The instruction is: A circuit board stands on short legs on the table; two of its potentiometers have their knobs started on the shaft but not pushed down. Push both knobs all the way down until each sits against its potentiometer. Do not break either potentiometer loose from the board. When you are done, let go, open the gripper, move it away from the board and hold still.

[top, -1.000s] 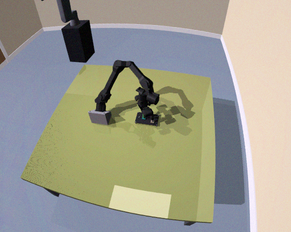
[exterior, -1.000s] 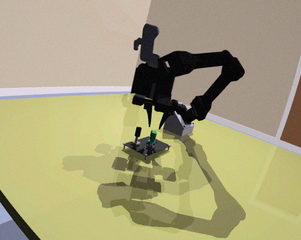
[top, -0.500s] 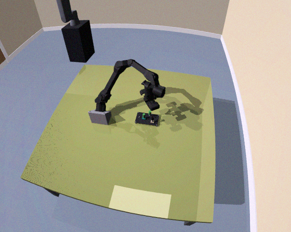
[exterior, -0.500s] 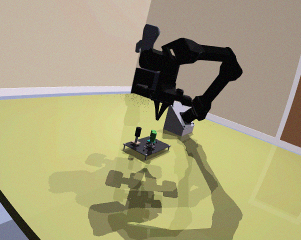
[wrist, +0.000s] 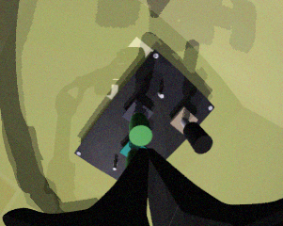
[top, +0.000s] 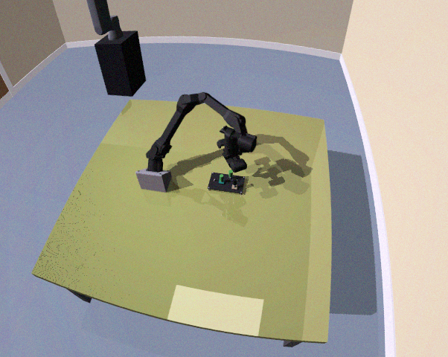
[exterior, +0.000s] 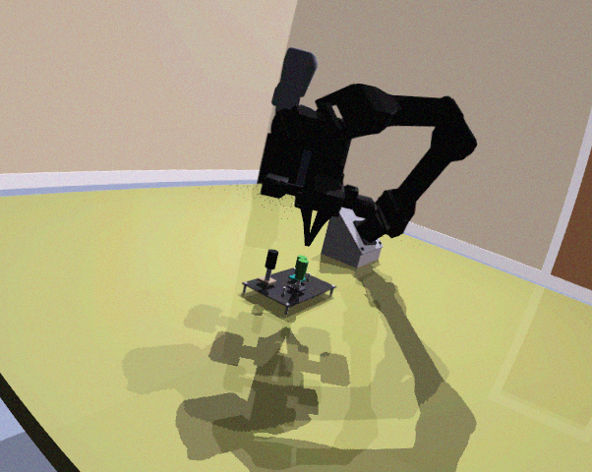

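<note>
The dark circuit board [exterior: 312, 290] stands on short legs on the yellow-green tabletop [exterior: 108, 244], near the arm's grey base [exterior: 367, 254]. The fingers [exterior: 310, 231] are pressed together, holding nothing (tips meeting in a point), above a green knob [exterior: 301, 265]. A black knob [exterior: 271, 259] stands beside it on the board.

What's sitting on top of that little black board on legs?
On the circuit board stand green knobs and a black knob on a tan part. The closed gripper hangs above, touching nothing. The second green knob is hidden in this exterior view.
</note>
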{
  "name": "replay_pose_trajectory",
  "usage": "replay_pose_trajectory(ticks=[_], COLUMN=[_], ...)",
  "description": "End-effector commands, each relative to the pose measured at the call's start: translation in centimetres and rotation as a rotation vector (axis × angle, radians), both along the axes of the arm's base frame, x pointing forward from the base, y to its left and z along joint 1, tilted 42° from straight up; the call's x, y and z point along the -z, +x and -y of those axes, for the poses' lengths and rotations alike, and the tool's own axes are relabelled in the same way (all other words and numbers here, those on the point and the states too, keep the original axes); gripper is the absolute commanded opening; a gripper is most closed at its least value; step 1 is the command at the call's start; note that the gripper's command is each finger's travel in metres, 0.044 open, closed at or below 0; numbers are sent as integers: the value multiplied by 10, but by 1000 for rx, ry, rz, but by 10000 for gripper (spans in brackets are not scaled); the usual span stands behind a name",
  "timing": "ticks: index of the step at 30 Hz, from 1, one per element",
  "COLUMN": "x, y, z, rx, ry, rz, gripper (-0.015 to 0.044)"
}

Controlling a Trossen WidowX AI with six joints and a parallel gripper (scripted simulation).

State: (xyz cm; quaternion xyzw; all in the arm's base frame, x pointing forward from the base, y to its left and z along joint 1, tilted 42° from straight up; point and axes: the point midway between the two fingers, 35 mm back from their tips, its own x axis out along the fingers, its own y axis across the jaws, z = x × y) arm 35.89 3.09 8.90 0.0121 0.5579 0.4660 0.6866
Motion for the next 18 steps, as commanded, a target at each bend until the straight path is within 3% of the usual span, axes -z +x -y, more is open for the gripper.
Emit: replay_pose_trajectory(ticks=[1, 18], x=[3, 18], y=[-2, -3], z=[-2, -15], rx=[3, 3], ry=[2, 3], rz=[-11, -11], gripper=[0, 0])
